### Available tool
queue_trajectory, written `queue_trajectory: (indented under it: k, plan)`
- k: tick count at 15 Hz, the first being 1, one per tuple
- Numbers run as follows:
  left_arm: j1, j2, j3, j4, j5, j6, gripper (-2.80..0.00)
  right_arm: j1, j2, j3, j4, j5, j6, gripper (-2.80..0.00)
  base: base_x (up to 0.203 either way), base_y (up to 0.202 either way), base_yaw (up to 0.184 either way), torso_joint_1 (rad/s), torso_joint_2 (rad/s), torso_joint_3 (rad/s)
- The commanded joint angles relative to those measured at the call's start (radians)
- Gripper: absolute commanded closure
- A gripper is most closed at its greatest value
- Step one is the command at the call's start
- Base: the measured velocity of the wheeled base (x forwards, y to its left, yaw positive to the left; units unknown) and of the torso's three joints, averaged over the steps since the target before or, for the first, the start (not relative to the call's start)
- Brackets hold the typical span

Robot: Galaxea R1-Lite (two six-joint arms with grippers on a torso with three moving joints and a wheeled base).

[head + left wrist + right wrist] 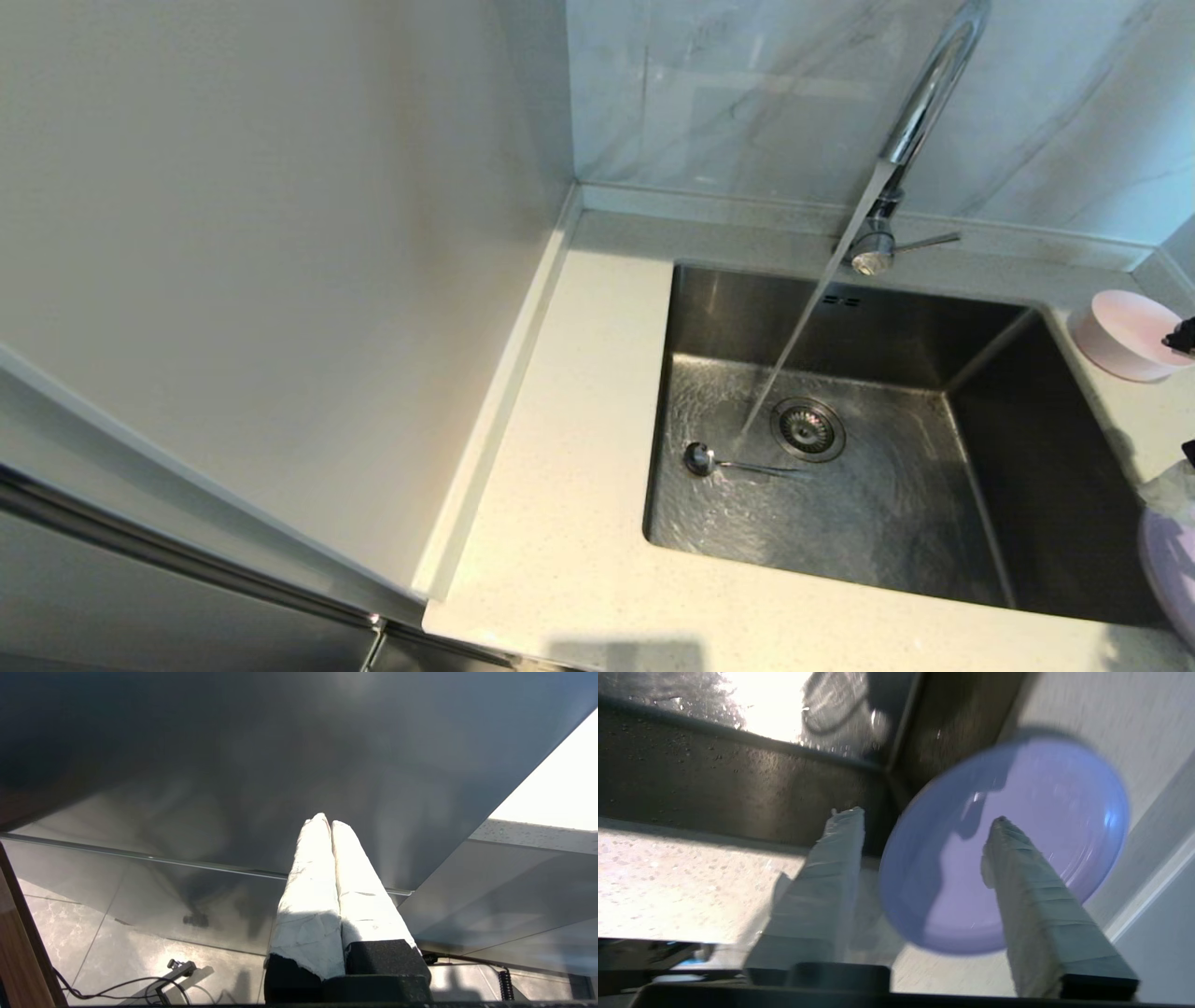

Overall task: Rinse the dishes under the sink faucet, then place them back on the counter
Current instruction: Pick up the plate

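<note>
Water runs from the chrome faucet into the steel sink. The metal spoon lies on the wet basin floor, left of the drain strainer. The pink bowl stands on the counter right of the sink. The lilac plate lies flat on the counter at the sink's near right corner. My right gripper hovers open just above it, one finger over the plate, the other beside its rim. My left gripper is shut on nothing, parked low in front of a dark cabinet.
The faucet's side lever points right. A pale wall panel rises to the left of the counter, and a marble backsplash stands behind the sink. A broad strip of counter lies left of the basin.
</note>
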Motion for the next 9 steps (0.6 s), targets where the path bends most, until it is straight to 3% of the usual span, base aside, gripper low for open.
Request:
queue_trajectory:
  k: [1,3,6,9]
  plan:
    - [0.0,0.0,0.0,0.0,0.0,0.0,0.0,0.05,-0.005,-0.042,0.093,-0.037,0.163,-2.8,0.0,0.0,0.0,0.0,0.0,0.0]
    - [0.0,0.0,0.0,0.0,0.0,0.0,0.0,0.116,0.009,-0.095,0.124,-0.128,0.304,-2.8,0.0,0.0,0.0,0.0,0.0,0.0]
    - [0.0,0.0,0.0,0.0,-0.001,0.0,0.0,0.242,0.053,-0.121,0.181,-0.226,0.612,-2.8,0.0,0.0,0.0,0.0,0.0,0.0]
    - [0.0,0.0,0.0,0.0,0.0,0.0,0.0,0.268,0.168,-0.177,0.234,-0.253,0.725,-2.8,0.0,0.0,0.0,0.0,0.0,0.0]
